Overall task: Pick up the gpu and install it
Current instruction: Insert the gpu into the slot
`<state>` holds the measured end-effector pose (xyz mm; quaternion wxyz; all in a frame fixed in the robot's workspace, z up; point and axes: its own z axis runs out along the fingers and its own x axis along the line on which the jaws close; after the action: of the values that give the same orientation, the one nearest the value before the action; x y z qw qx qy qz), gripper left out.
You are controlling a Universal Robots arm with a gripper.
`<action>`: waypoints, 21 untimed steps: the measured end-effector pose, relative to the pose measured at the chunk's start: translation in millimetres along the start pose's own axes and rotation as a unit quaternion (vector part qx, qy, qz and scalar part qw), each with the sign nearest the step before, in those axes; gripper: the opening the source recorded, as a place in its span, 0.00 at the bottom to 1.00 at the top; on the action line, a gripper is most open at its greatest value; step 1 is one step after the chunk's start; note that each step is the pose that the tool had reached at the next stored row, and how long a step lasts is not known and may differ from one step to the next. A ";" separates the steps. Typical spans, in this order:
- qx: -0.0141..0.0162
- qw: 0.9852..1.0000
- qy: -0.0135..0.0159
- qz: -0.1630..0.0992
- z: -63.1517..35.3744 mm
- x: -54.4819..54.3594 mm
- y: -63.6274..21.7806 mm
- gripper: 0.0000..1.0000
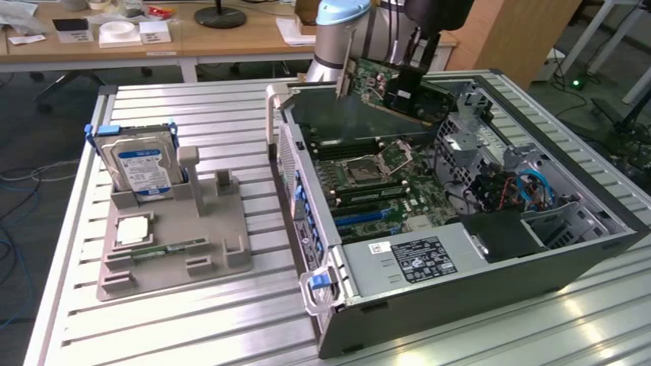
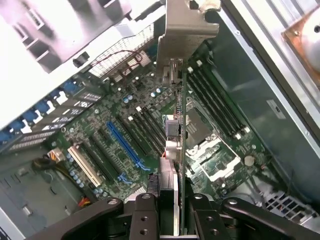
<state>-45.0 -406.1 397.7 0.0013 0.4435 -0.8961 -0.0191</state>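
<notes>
While the gripper [image 1: 419, 76] pinches the gpu [image 1: 386, 85] between partly closed fingers, the card hangs tilted above the far edge of the open computer case [image 1: 508, 267] (silver bracket [image 2: 187, 30] foremost), with the motherboard's blue expansion slot [image 2: 122, 145] below, seemingly off to one side and askew of its long axis.

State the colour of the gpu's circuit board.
The gpu is green, clearest in the exterior view.
</notes>
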 end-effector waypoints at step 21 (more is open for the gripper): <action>-0.002 0.986 0.006 -0.165 0.3 0.0 0.0 0.27</action>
<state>-45.0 -406.1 397.4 0.0044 0.5856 -0.8104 -0.0186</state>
